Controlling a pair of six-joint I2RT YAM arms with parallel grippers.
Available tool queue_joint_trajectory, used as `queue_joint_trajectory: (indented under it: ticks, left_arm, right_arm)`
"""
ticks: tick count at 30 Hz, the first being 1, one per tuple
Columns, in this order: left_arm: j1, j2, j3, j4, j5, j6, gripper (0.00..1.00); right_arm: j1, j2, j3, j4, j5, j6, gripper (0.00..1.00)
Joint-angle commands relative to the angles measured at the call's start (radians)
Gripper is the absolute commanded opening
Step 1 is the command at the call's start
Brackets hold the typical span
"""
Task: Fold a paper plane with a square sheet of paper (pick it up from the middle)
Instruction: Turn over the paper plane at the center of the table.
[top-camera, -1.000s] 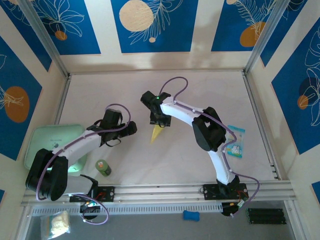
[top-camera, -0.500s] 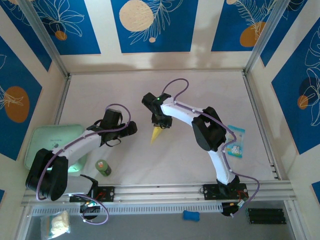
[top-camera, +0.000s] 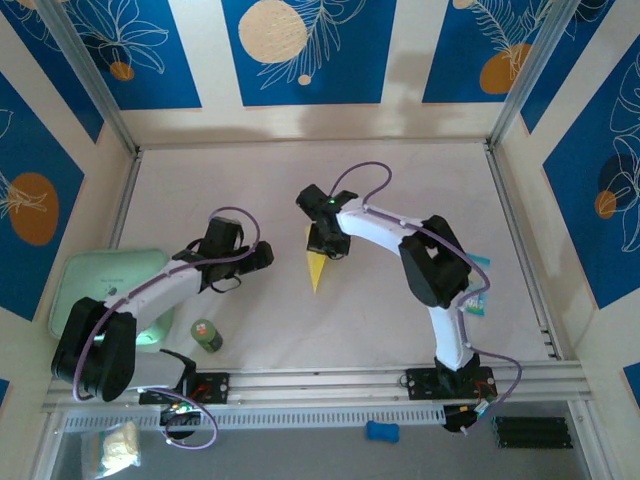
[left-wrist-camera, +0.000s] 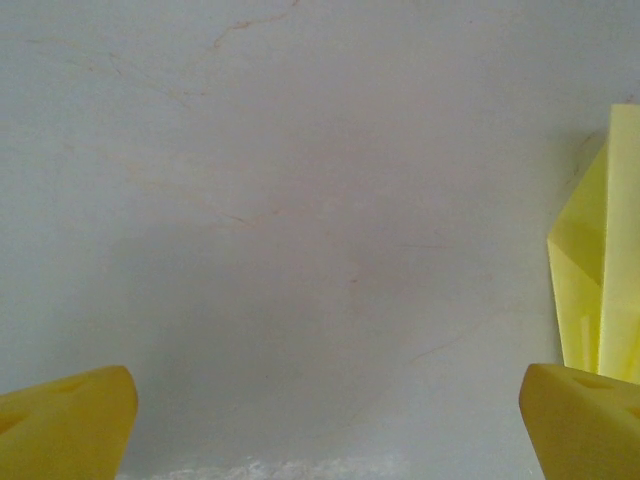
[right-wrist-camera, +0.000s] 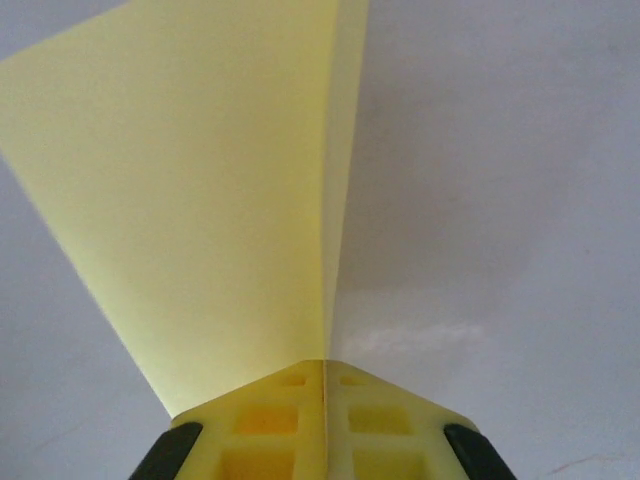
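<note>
The paper plane (top-camera: 318, 269) is located mid-table, slightly left of centre, with the sharp point toward the near edge. Its middle is pinched by the right gripper (right-wrist-camera: 325, 400), whose jaws are pressed flat together on the folded centre edge. Whether the plane is lifted clear or resting on the table (top-camera: 400, 190) cannot be told; a shadow beneath it suggests at least one wing is raised.

Risks:
- Only a narrow strip near the middle is held. If the arm is moved quickly, the plane can be swung about that pinch or pulled out of it.
- The wings are left free. With nothing pressing them, the folds can be sprung open and the crease lost.
- If the point is touching the table, it can be buckled by any push toward the near edge.
- The left gripper (top-camera: 264, 257) is parked just left of the plane, jaws wide apart and holding nothing. A wing can be snagged on its right finger if the plane is carried left.
- The blue-green packet (top-camera: 480, 298) is partly covered by the right arm and could be dragged by an elbow sweep.
</note>
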Motion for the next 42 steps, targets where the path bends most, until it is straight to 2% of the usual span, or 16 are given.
queue_joint_trajectory:
  ticks: [1,5,8,14,19,23,26,35,39,42]
  left_arm:
    - [0.023,-0.021,-0.004,-0.002,0.018,-0.01,0.98]
    - [0.022,-0.057,-0.005,0.003,0.023,-0.019,0.98]
    - [0.023,-0.085,-0.004,-0.002,0.018,-0.032,0.98]
    - [0.024,-0.137,-0.016,0.011,0.014,-0.065,0.97]
    - [0.024,-0.124,-0.055,0.09,0.112,-0.113,0.95]
    - [0.021,-0.055,-0.061,0.159,0.23,-0.149,0.86]
    - [0.015,0.004,-0.065,0.231,0.306,-0.183,0.75]
    - [0.004,0.181,-0.034,0.409,0.449,-0.273,0.45]
    - [0.004,0.254,-0.014,0.447,0.478,-0.308,0.37]
    - [0.004,0.292,-0.009,0.504,0.505,-0.335,0.35]
  right_arm:
    - [-0.019,-0.11,-0.083,0.225,-0.182,-0.11,0.0]
    - [-0.032,-0.15,-0.165,0.425,-0.409,-0.212,0.0]
    - [-0.038,-0.164,-0.205,0.521,-0.509,-0.23,0.0]
    - [-0.083,-0.167,-0.344,0.712,-0.633,-0.179,0.0]
    - [-0.125,-0.141,-0.438,0.83,-0.699,-0.136,0.0]
    - [-0.144,-0.123,-0.477,0.857,-0.702,-0.131,0.0]
    - [-0.156,-0.117,-0.505,0.875,-0.696,-0.126,0.0]
    - [-0.182,-0.081,-0.548,0.914,-0.711,-0.115,0.0]
    - [-0.188,-0.068,-0.548,0.921,-0.721,-0.113,0.0]
    - [-0.19,-0.065,-0.547,0.92,-0.727,-0.113,0.0]
